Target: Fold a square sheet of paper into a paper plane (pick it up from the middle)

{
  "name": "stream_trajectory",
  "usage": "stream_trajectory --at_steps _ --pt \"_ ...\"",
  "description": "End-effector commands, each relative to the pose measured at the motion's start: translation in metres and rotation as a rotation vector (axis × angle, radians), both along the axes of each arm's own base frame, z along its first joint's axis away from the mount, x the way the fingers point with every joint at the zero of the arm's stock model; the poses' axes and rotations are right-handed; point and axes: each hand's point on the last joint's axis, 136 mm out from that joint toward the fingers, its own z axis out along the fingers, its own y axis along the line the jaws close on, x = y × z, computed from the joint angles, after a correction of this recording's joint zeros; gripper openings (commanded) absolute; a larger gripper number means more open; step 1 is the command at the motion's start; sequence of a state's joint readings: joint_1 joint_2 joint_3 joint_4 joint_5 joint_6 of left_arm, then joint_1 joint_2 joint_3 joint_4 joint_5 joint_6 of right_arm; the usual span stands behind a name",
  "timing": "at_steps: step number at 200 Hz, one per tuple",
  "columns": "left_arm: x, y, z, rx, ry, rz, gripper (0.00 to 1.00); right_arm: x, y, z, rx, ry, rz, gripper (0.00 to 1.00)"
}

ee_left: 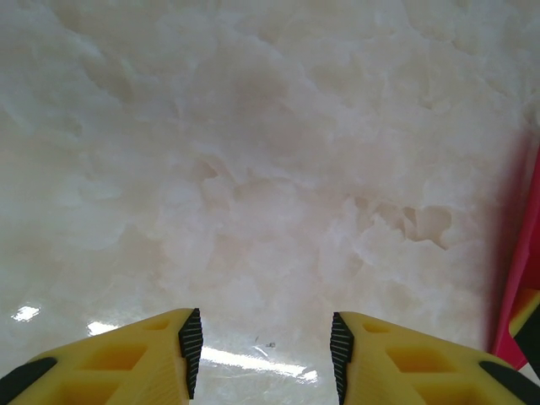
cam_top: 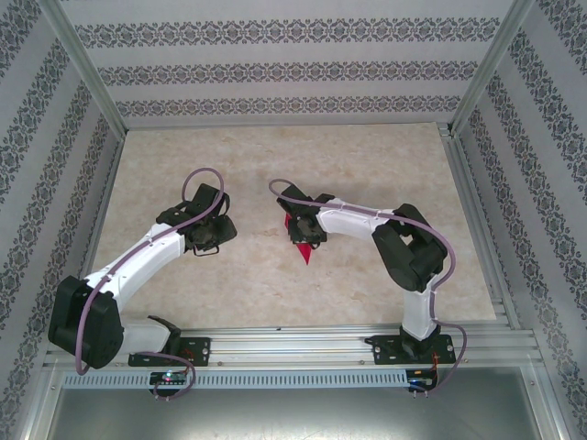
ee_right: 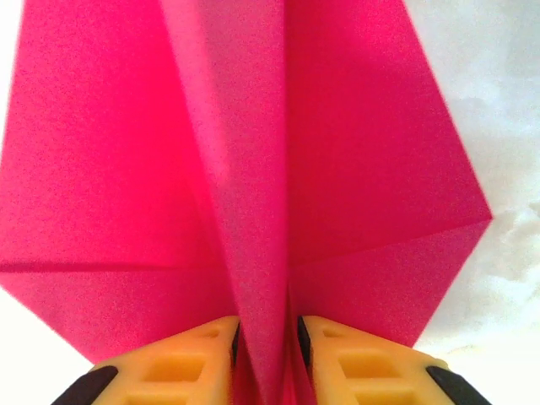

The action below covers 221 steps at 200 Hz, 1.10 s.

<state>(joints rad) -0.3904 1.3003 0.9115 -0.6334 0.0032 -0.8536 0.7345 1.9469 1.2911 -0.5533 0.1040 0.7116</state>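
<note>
The magenta-pink paper plane (ee_right: 354, 143) lies on the marble table with its wings spread and its centre ridge standing up. My right gripper (ee_right: 267, 359) straddles that ridge from above. Its jaws stand a little apart, and a thin dark gap shows beside the right pad (ee_right: 302, 337). From above, the plane's pointed tip (cam_top: 304, 255) pokes out below the right gripper (cam_top: 306, 235). My left gripper (cam_top: 207, 236) hovers to the left of the plane, open over bare table with nothing between its fingers (ee_left: 263, 354). A strip of the pink paper (ee_left: 525, 261) shows at the right edge of the left wrist view.
The marble table top (cam_top: 275, 156) stretches bare behind and beside both arms. Patterned walls (cam_top: 275, 69) and aluminium frame posts (cam_top: 83, 69) enclose it on three sides. A metal rail (cam_top: 293, 344) with the arm bases runs along the near edge.
</note>
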Motion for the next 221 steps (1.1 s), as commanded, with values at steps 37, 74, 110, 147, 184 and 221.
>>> stream_trajectory --at_steps 37,74,110,147,184,221 --pt "0.008 -0.003 0.002 -0.028 -0.022 0.002 0.48 -0.008 -0.012 -0.028 -0.040 0.067 -0.029 0.35" --pt "0.009 -0.004 0.001 -0.033 -0.019 -0.002 0.48 -0.022 -0.016 -0.050 -0.077 0.120 -0.061 0.41" --pt "0.010 -0.005 0.001 -0.034 -0.016 -0.003 0.48 -0.026 -0.019 -0.054 -0.179 0.115 -0.070 0.39" --pt "0.011 -0.006 0.004 -0.037 -0.021 -0.005 0.49 -0.017 -0.012 -0.038 -0.155 0.086 -0.068 0.38" --pt "0.012 -0.006 0.009 -0.035 -0.037 -0.016 0.49 -0.005 -0.002 0.005 -0.067 0.016 -0.068 0.40" --pt "0.013 -0.003 0.015 -0.018 -0.055 -0.027 0.50 0.002 -0.001 0.056 0.037 -0.073 -0.078 0.54"
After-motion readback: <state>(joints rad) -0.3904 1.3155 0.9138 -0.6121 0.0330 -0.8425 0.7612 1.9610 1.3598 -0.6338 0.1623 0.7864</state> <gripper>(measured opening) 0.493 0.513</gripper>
